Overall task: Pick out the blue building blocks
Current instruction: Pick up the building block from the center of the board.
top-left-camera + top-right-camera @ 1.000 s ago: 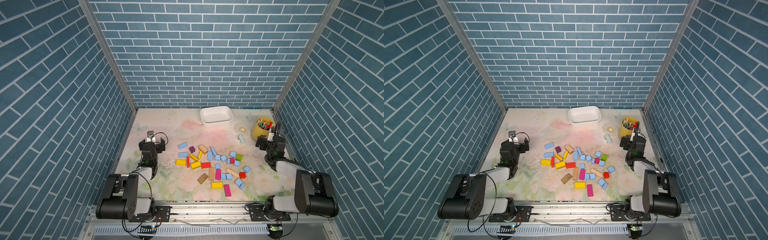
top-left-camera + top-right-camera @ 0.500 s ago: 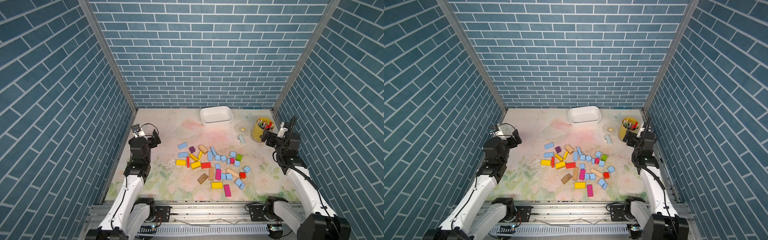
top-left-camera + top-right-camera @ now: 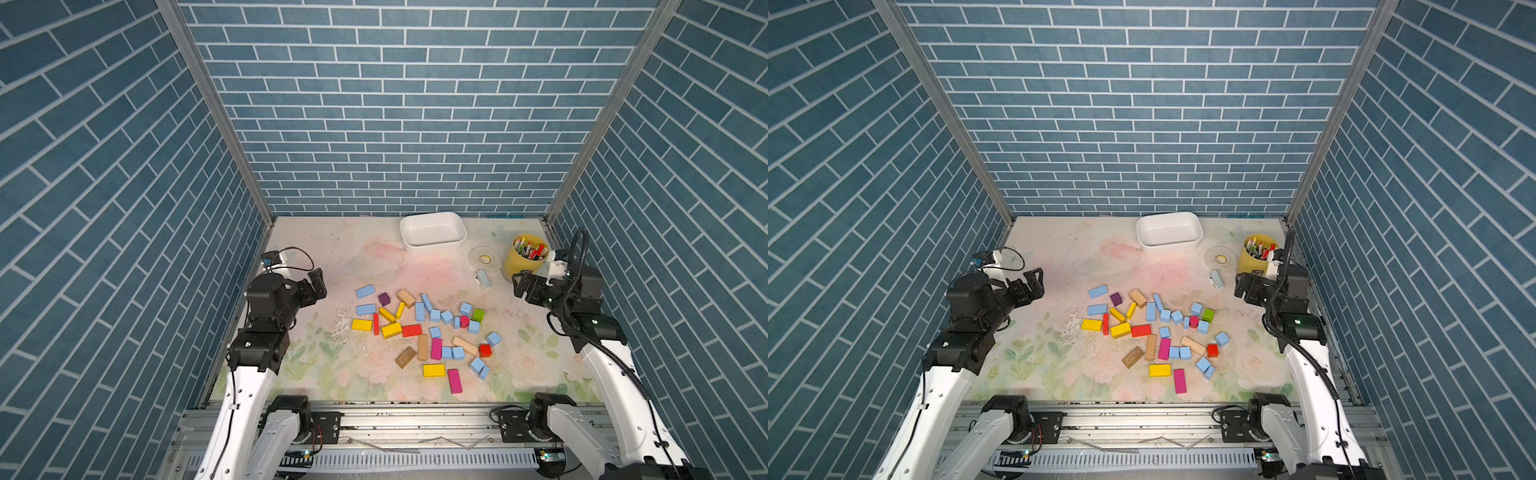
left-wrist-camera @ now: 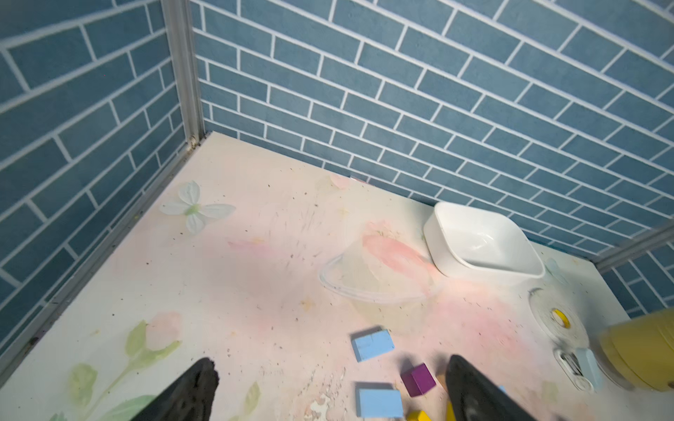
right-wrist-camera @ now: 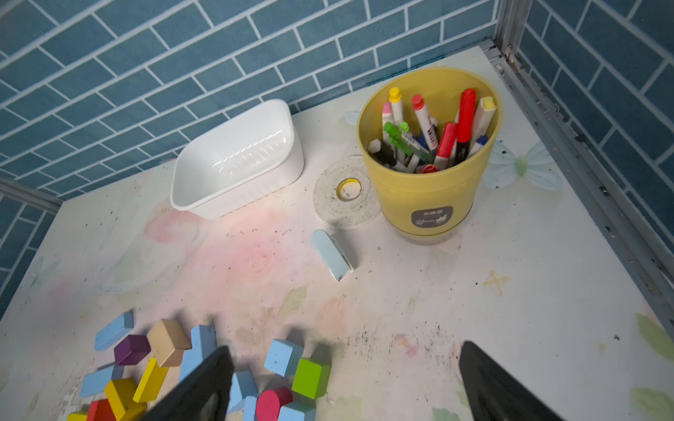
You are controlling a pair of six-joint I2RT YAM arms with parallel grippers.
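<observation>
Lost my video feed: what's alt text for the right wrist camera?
The right gripper hangs open and empty over the table, near blue blocks mixed among other colours. Farther off sit a white tub, a tape roll and a yellow cup of markers.

blue blocks (image 3: pixel 435 316), sm cubes/bricks, scattered flat

**Left wrist view.** Of the left gripper (image 4: pixel 330 364), only two dark, blurred fingers (image 4: pixel 193 393) show, cut off by the view's edge. A yellow block (image 4: pixel 418 415) is cropped at the same edge. The yellow cup (image 4: pixel 642 350) is blurred and cut off at the side.

**Right wrist view.** The right gripper (image 5: pixel 344 348) is likewise cropped to two fingers (image 5: pixel 204 390). One of them covers parts of the blue building blocks (image 5: pixel 240 390). The cup's label (image 5: pixel 432 217) is too small to read.

**Both top views.** The left arm (image 3: pixel 243 399) and right arm (image 3: pixel 615 386) run off the lower edge. The markers (image 3: pixel 528 250) are too small to tell apart.
</observation>
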